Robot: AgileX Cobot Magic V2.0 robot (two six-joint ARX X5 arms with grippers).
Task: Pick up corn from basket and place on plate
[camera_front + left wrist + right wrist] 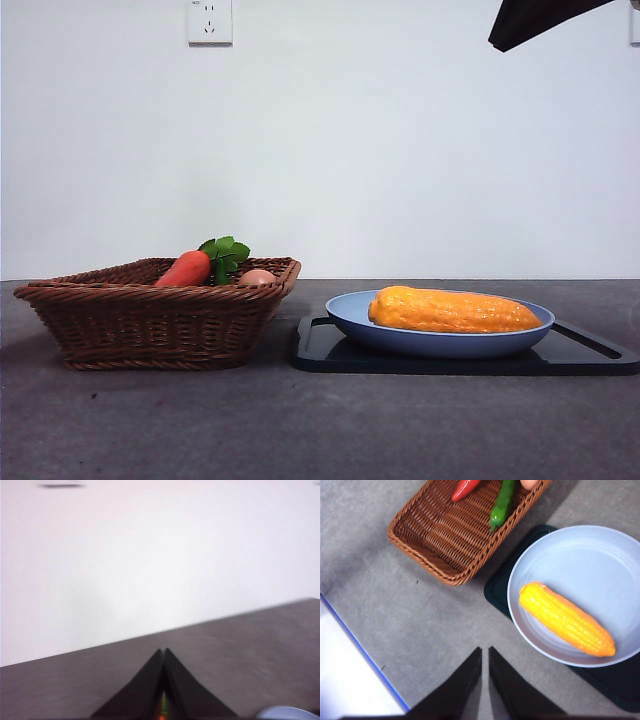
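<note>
Corn lies on the plate, clear of the basket. Right gripper and left gripper both pressed together, empty.

Plain white wall, wall socket, grey tabletop.

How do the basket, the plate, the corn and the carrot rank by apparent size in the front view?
Largest to smallest, as they look in the front view:
1. basket
2. plate, a little narrower
3. corn
4. carrot, though the basket wall hides part of it, so its full size is unsure.
</note>
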